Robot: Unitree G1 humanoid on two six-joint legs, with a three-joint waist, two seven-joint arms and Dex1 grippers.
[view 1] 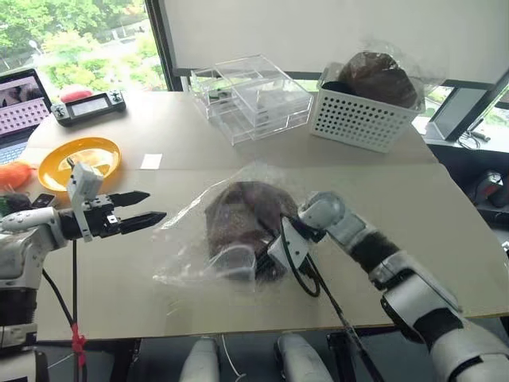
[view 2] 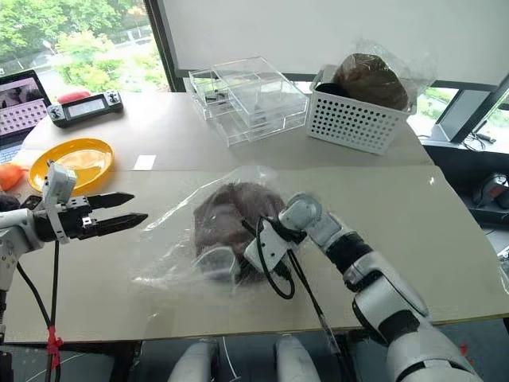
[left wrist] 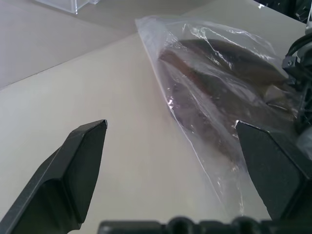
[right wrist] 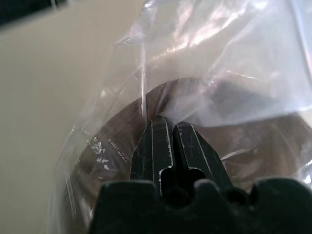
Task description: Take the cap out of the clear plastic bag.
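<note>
The right gripper (right wrist: 165, 123) was pinched on the bag (view 1: 187, 239) film over the cap (view 1: 242, 219), which lay inside on the table (view 1: 413, 207). The left gripper (view 1: 147, 208), fingers apart, hovered beside the bag; it should pin an edge before any pull.

Lab: laptop (view 1: 17, 107); worktable (view 1: 445, 239) by window (view 1: 71, 36)

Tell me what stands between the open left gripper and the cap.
Only bag film. The left gripper hangs open beside the clear plastic bag, bare table between them. The cap lies inside, so the film covers it. The right gripper is shut at the bag.
</note>
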